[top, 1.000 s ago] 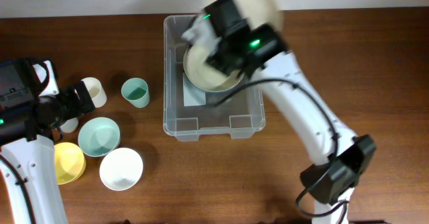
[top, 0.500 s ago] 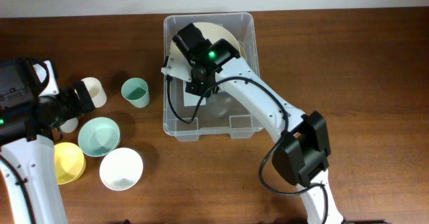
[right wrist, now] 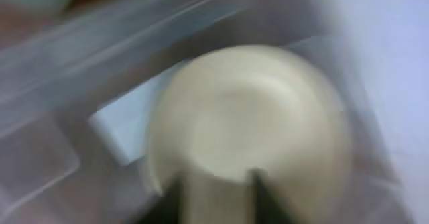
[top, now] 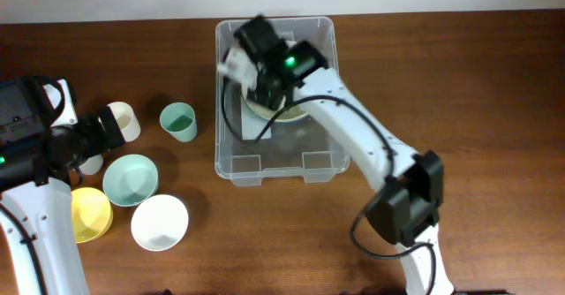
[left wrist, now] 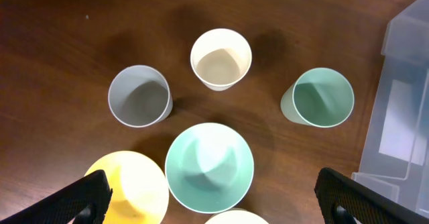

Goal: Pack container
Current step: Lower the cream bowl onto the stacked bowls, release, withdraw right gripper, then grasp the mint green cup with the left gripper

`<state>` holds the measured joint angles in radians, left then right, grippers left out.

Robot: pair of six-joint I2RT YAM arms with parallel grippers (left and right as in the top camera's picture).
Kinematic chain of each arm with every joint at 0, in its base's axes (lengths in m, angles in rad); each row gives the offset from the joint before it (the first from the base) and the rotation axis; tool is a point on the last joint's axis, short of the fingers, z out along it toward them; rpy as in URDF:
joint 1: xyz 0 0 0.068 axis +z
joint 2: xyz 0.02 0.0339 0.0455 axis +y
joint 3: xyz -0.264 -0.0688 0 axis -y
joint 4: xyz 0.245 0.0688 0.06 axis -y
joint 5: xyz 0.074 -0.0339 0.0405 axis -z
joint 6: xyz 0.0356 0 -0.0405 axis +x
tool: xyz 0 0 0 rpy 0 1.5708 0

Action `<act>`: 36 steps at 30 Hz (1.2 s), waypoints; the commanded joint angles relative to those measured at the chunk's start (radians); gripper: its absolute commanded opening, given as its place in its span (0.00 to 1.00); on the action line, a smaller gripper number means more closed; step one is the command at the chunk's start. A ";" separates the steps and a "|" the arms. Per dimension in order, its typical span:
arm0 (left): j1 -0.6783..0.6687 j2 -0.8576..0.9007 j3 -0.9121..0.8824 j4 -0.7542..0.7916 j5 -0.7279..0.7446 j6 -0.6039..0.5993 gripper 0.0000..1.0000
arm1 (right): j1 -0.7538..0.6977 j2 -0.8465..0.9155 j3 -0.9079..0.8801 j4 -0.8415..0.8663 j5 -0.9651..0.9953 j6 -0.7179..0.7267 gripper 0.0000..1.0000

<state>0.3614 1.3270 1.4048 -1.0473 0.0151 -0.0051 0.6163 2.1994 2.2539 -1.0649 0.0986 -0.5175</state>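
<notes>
The right gripper point(right wrist: 214, 196) hung in the container point(top: 265, 167), a cream bowl point(right wrist: 248, 123) right beneath its fingers. Blur hid whether they gripped its rim. The left gripper point(left wrist: 214, 197) gaped above the cups point(left wrist: 220, 58). The step was likely placing the bowl; the fingers were already opening to release it.

Ringing the teal bowl point(left wrist: 210, 167): grey cup point(left wrist: 139, 95) sitting upper-left, cream cup point(left wrist: 220, 58) above, green cup point(left wrist: 322, 97) upper-right, yellow bowl point(left wrist: 131, 187) just beside it lower-left, container point(left wrist: 402, 110) lying further right.
</notes>
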 commanded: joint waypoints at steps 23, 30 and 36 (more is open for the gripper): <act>-0.410 0.295 0.267 -0.058 -0.071 -0.002 1.00 | -0.744 -0.619 -0.081 -0.634 -0.016 0.822 0.99; -0.404 0.469 0.322 -0.063 -0.071 -0.002 1.00 | -0.744 -0.753 -0.364 -0.563 0.007 0.821 0.99; -0.405 0.578 0.322 -0.058 -0.029 -0.002 0.99 | -0.744 -0.748 -0.480 -0.479 0.007 0.821 0.99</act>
<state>-0.0475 1.8648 1.7020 -1.1107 -0.0391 -0.0044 -0.1238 1.4521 1.8099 -1.5658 0.1036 0.3061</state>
